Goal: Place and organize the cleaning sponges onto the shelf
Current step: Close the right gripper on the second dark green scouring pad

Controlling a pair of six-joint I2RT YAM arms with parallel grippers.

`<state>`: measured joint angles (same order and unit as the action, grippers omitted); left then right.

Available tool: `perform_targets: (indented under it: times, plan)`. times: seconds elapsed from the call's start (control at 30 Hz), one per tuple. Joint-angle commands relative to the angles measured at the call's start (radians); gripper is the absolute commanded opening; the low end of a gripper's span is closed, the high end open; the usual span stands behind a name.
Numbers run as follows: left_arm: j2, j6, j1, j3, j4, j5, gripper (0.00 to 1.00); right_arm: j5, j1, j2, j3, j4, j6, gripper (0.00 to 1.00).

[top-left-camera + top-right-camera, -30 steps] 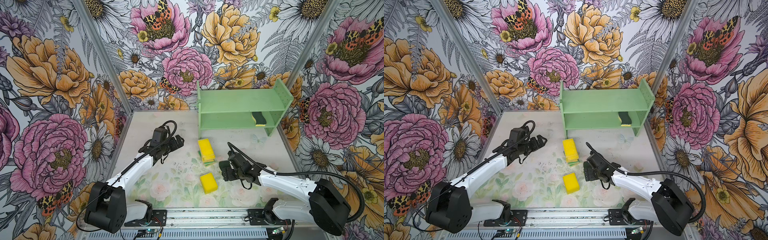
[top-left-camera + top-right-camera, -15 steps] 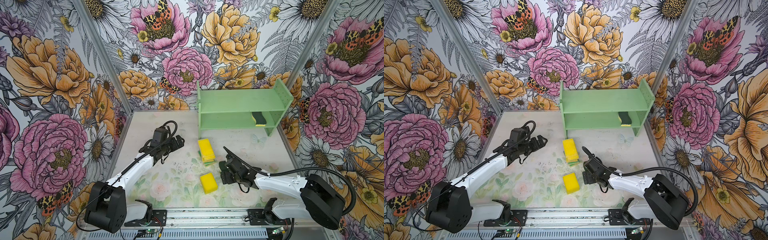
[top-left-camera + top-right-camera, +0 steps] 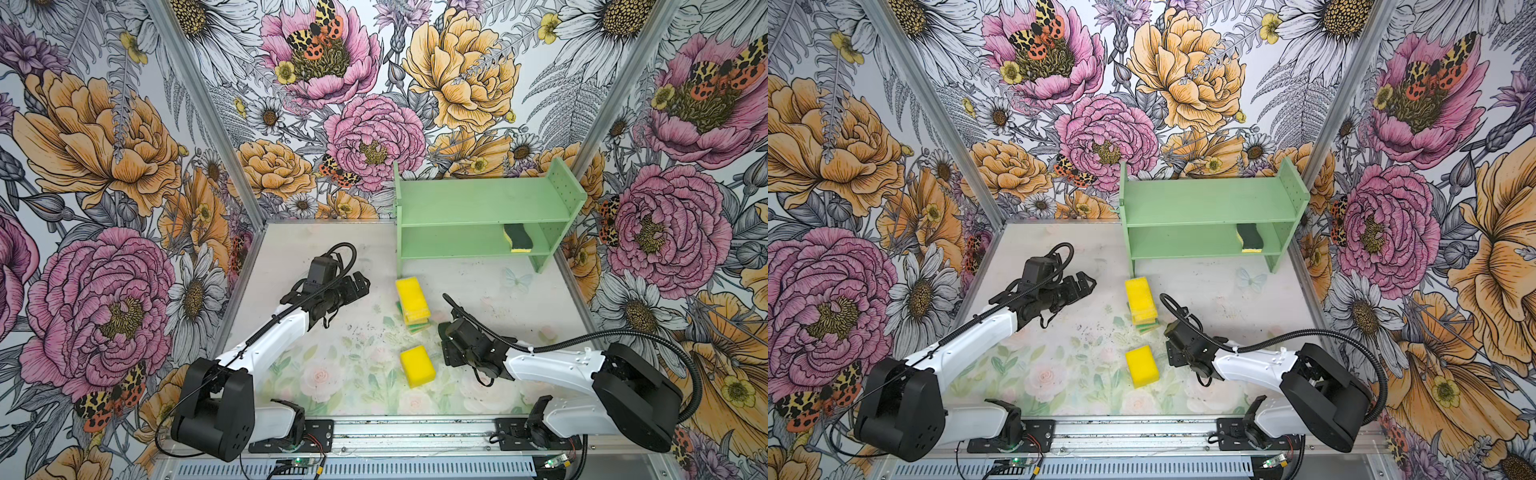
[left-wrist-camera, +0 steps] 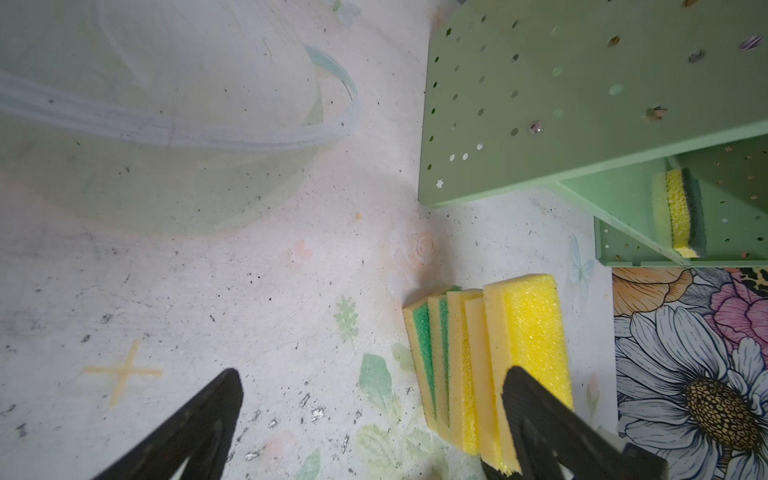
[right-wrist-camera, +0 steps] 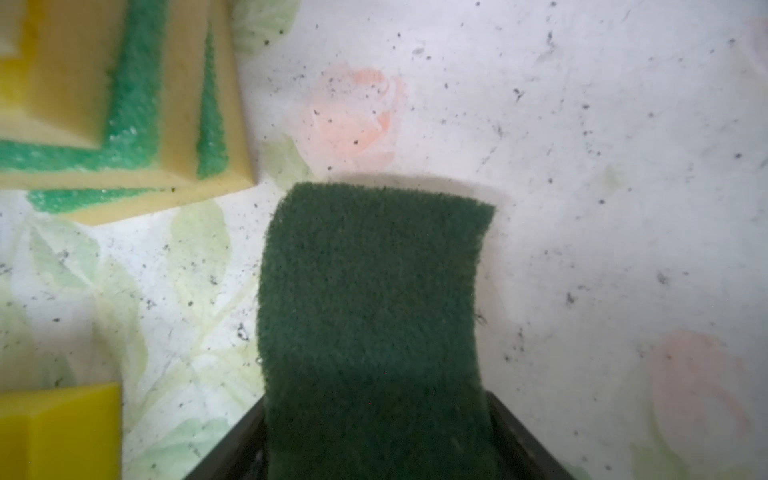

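Note:
The mint-green shelf (image 3: 478, 203) (image 3: 1204, 203) stands at the back right, with one wavy dark-green-topped sponge (image 3: 517, 239) (image 3: 1250, 239) on its lower tier. A slanted stack of yellow and teal-topped sponges (image 3: 411, 305) (image 4: 490, 353) (image 5: 124, 104) lies in front of it, and a lone yellow sponge (image 3: 417, 365) (image 5: 54, 432) lies nearer the front. My right gripper (image 3: 445, 347) (image 5: 376, 401) is low on the table right of that lone sponge. Its jaws press both sides of a dark-green-topped sponge (image 5: 370, 291), which is partly visible in the top left view. My left gripper (image 3: 361, 284) (image 4: 372, 386) hangs open and empty, left of the stack.
Flowered walls close in the table on three sides, with metal posts at the back corners. A metal rail (image 3: 415, 432) carrying both arm bases runs along the front. The shelf's pierced side panel (image 4: 540, 104) faces the left gripper.
The right gripper has slid a little left and down, and its jaws have closed in on the dark-green-topped sponge. The left arm has not moved.

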<state>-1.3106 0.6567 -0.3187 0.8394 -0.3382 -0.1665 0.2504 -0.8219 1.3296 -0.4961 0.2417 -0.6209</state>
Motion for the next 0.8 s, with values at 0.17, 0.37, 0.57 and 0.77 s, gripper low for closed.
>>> perform_targets:
  times: [0.17,0.37,0.57,0.77]
  plan:
    - [-0.001,0.003,-0.011,0.007,0.002,0.015,0.99,-0.01,-0.01,-0.097,0.062,-0.001,-0.052,0.82]
    - [0.002,0.006,-0.014,-0.005,0.005,0.019,0.99,-0.023,-0.023,-0.141,0.092,-0.001,-0.081,0.84]
    - [-0.001,0.004,-0.016,-0.004,0.01,0.016,0.99,-0.014,-0.044,-0.091,0.088,0.0,-0.097,0.79]
    - [0.004,0.0,-0.015,-0.009,0.01,0.018,0.99,0.011,-0.077,-0.048,0.08,-0.001,-0.113,0.69]
